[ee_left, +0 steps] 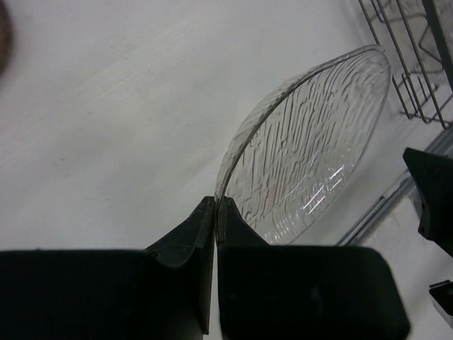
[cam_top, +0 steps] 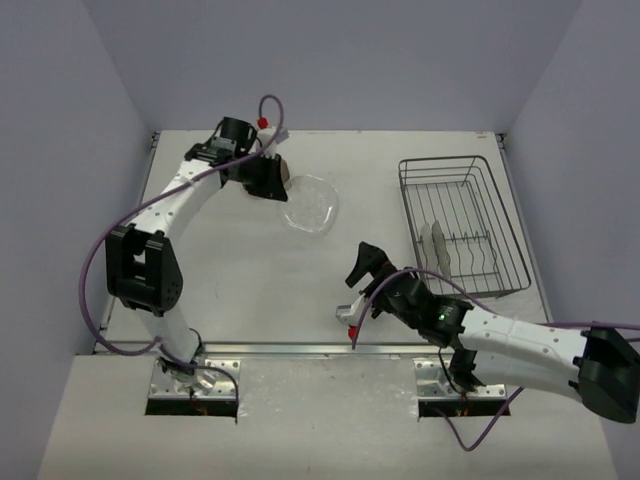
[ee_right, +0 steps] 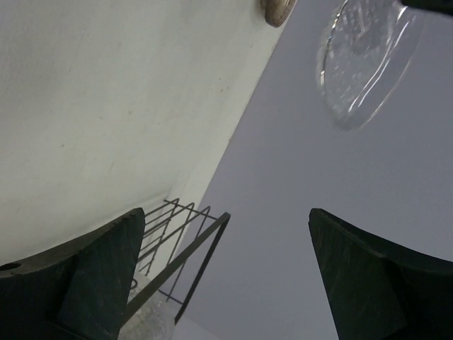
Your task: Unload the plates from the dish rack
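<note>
Looking down on my white table (cam_top: 250, 290) boxed by pale lilac walls (cam_top: 330, 60), I see the left gripper (ee_left: 214, 207) pinching the clear plate (ee_left: 311, 142) by its rim, the right gripper (ee_right: 225, 234) spread wide near the dish rack (cam_top: 517, 240), where other plates (cam_top: 438, 248) stand upright

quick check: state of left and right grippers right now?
Left gripper: closed, pinching the rim of the clear plate.
Right gripper: open, holding nothing.
</note>
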Robot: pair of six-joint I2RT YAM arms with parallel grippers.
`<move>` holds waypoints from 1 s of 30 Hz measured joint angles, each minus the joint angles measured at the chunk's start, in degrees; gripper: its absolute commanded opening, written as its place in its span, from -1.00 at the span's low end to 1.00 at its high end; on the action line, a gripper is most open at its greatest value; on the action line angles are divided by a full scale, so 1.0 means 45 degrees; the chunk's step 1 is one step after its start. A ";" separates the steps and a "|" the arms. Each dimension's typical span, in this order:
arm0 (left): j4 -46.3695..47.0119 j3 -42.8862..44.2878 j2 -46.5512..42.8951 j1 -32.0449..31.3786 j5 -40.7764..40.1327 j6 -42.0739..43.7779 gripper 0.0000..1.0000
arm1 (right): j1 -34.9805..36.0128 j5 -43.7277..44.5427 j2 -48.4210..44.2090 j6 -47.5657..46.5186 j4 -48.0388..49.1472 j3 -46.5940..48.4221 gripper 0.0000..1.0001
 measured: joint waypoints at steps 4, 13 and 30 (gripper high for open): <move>0.0046 0.2336 0.1341 0.1953 -0.0488 -0.0414 -1.00 | -0.0536 -0.0083 0.0052 0.2197 -0.1536 0.0980 0.97; 0.0378 0.6201 0.5566 0.3661 -0.1310 -0.1797 -1.00 | -0.2532 -0.0935 0.0729 0.7550 -0.4749 0.4652 0.98; 0.0465 0.7740 0.8475 0.3871 -0.1388 -0.2400 -0.85 | -0.4889 -0.4284 0.1541 1.3509 -0.8776 0.7986 0.98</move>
